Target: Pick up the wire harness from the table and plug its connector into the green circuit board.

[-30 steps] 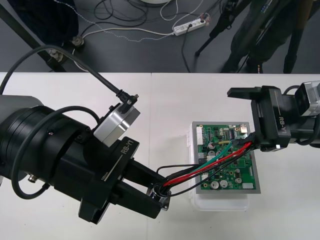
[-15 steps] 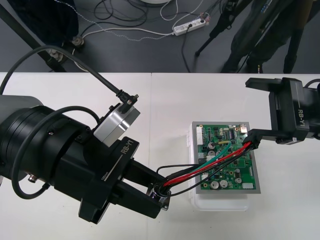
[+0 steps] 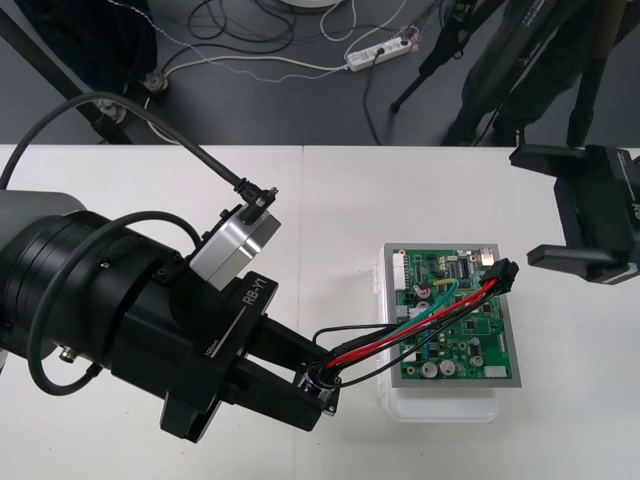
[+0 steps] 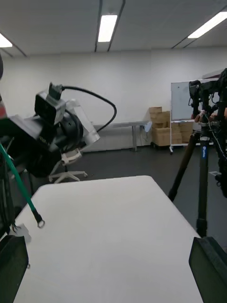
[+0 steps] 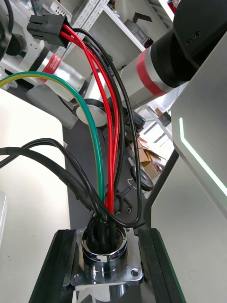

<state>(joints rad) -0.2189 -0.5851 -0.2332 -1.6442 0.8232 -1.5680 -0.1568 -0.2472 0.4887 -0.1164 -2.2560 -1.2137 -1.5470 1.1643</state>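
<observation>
My left gripper (image 3: 322, 385) is low in the foreground, shut on the harness's round metal socket (image 5: 101, 255), with its black fingers (image 5: 56, 265) on the flange's two sides. Red, black and green wires (image 3: 410, 330) rise from the socket across the green circuit board (image 3: 455, 320) on its white base. The red and black ones end in the black plug (image 3: 500, 272), which stands free over the board's right edge, touched by nothing. My right gripper (image 3: 545, 208) is open to the right of the plug, apart from it. In the right wrist view its fingers (image 4: 12, 265) stand far apart.
A loose green wire with a ring terminal (image 4: 38, 221) hangs near the right gripper. The left arm's big dark body (image 3: 100, 300) covers the table's left half. Bare table (image 3: 340, 200) lies behind the board. Cables and a tripod stand on the floor beyond the far edge.
The right gripper has moved clear of the plug and drawn away to the right. The plug and wires have sprung slightly up and left. The left gripper holds still.
</observation>
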